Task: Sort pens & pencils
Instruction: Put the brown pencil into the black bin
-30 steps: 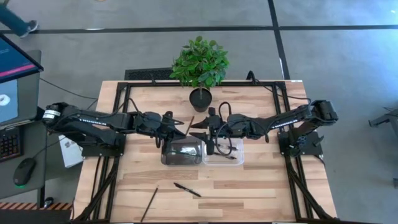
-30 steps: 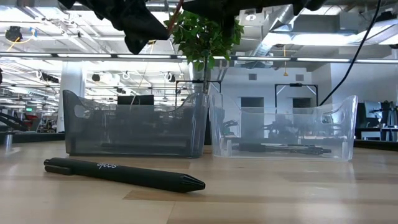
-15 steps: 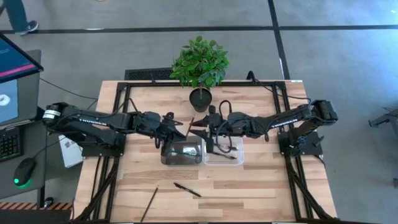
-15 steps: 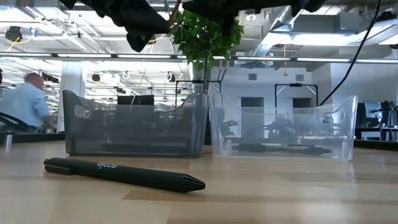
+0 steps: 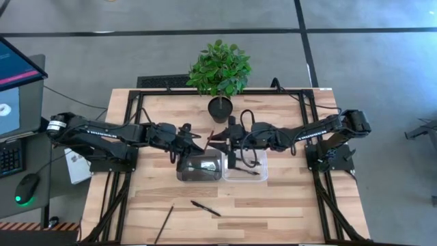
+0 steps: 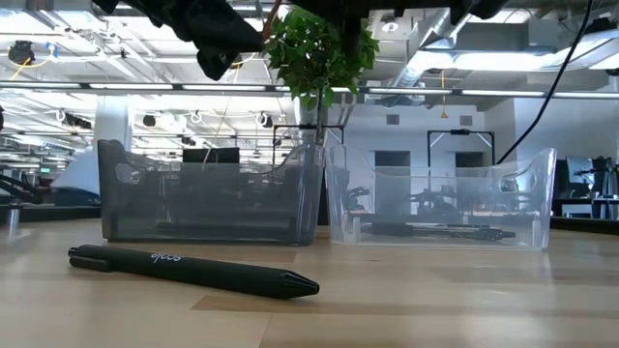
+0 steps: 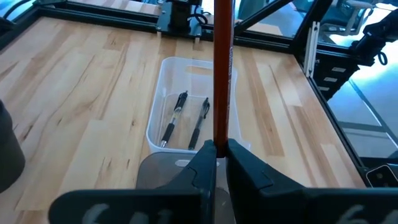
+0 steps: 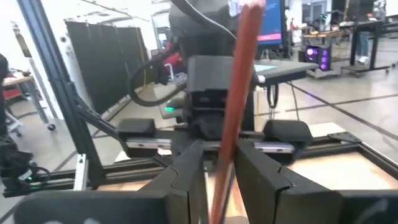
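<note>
A brownish pencil (image 5: 209, 134) is held tilted in the air above the far edge of the grey bin (image 5: 200, 168), between the two grippers. My left gripper (image 5: 202, 142) (image 7: 221, 149) is shut on it. My right gripper (image 5: 220, 141) (image 8: 219, 152) faces it from the right, slightly open. Its fingers stand on either side of the pencil (image 8: 239, 74). Two black pens (image 7: 174, 118) lie flat in the clear bin (image 5: 254, 175). One more pen (image 5: 205, 208) (image 6: 193, 270) and one more pencil (image 5: 164, 224) lie on the near part of the table. My left gripper pinches the pencil's shaft (image 7: 221, 134) between its two fingers, coming from the table's left. The pencil is lifted clear and rises steeply past the fingertips. Which end it has cannot be told.
The grey bin (image 6: 208, 193) and the clear bin (image 6: 440, 203) stand side by side at mid-table. A potted plant (image 5: 220, 68) stands just beyond the grippers at the far edge. Bare wood lies to the left, right and near side.
My right gripper has closed a little. The pencil and my left gripper have kept their place.
</note>
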`<state>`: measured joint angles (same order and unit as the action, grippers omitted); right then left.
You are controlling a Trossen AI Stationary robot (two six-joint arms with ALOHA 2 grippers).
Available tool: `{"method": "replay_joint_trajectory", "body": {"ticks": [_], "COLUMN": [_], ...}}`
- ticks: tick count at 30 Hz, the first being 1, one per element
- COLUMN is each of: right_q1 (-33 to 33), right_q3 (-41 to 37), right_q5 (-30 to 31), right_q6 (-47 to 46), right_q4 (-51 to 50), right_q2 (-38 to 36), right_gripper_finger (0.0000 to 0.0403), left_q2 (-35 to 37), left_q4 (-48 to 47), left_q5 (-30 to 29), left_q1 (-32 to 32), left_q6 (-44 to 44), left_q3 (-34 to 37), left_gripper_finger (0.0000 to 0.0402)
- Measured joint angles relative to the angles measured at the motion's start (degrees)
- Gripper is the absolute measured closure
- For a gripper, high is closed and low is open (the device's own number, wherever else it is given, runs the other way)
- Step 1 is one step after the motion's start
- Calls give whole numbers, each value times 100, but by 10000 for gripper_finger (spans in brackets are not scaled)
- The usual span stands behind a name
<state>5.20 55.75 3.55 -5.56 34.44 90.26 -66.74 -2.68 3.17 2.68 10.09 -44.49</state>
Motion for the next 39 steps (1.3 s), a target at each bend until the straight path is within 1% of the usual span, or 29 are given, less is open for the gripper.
{"method": "replay_joint_trajectory", "body": {"ticks": [7, 10, 17, 19, 24, 28, 32, 34, 39], "right_q1": [1, 3, 3, 6, 5, 4, 5, 5, 8], "right_q3": [0, 0, 0, 0, 0, 0, 0, 0, 0], "right_q5": [-71, -70, -73, -76, -74, -63, -55, -69, -70], "right_q6": [0, 0, 81, 135, 132, 78, 72, 86, 96], "right_q4": [78, 71, 33, 32, 21, -43, -57, -65, -89], "right_q2": [-2, -2, -2, -2, -2, -7, -9, -9, -11], "right_gripper_finger": [293, 301, 357, 368, 368, 358, 362, 366, 365], "left_q2": [0, 0, 0, 0, 0, 0, 0, 0, 0], "left_q4": [-39, -39, -48, -52, -52, -70, -76, -72, -85], "left_q5": [1, 1, -6, -8, -13, -107, -110, 10, 71], "left_q1": [0, 0, 0, 0, 0, 0, 0, 0, -2], "left_q6": [2, 2, 2, 2, 35, 33, -357, -508, -496], "left_q3": [0, 0, 0, 0, 0, 0, 0, 0, 0], "left_gripper_finger": [390, 390, 390, 390, 390, 390, 390, 390, 390]}}
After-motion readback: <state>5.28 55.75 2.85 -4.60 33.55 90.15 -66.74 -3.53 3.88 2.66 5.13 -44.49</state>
